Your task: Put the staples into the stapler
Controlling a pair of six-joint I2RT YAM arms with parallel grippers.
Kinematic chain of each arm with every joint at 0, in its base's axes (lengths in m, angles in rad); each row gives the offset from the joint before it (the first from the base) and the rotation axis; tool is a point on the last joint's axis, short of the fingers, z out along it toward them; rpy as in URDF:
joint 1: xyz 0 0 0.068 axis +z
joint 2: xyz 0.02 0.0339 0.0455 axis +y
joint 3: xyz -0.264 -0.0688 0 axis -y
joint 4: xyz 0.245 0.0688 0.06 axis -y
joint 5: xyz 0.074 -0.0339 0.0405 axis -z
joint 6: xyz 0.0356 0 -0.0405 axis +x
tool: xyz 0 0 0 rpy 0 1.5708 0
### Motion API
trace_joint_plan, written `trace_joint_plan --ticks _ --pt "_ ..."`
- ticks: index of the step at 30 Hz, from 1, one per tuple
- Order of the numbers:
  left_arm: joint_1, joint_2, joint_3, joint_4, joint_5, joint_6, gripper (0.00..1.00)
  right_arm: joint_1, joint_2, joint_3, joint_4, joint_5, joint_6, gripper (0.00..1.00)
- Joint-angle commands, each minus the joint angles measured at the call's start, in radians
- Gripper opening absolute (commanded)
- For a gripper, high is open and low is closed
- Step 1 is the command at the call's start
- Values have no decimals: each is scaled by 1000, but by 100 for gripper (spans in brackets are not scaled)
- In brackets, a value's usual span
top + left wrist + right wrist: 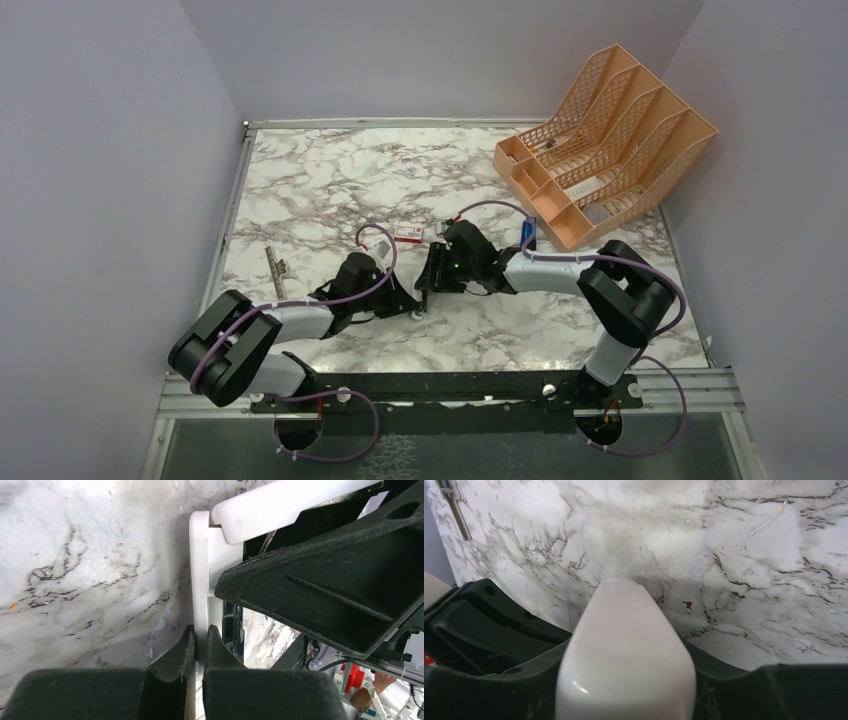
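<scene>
Left wrist, left gripper [201, 642]: clamped tight on stapler [204, 565] lower half.
Right wrist, right gripper [626, 655]: part open around upper half, not yet gripping.

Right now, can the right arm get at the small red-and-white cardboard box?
Probably yes: the box lies uncovered just beyond the right gripper, nothing between them, but the slim white stapler sits between its fingers.

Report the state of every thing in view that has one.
stapler: hinged open, held by the left gripper.
left gripper: shut on one half of the stapler.
right gripper: part open around the other half.
staples: lying loose on the table, not loaded.
staple box: lying flat; open or closed unclear.
</scene>
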Motion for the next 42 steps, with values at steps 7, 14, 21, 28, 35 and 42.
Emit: trace_joint_plan --ticks 7,14,21,28,35,42 --pt "-3 3 27 36 9 2 0 34 59 60 25 43 22 57" --pt "-2 4 29 36 12 3 2 54 89 98 -23 94 0 50" --pt "-2 -28 19 22 -14 -1 13 105 130 202 -218 275 -31 32" --pt "0 -115 60 -262 -221 -31 30 123 171 303 -311 380 -89 31" --pt "7 -289 159 -622 -561 -42 45 150 242 420 -385 464 -128 31" --pt "15 -402 183 -772 -714 -55 49 174 308 518 -429 507 -130 31"
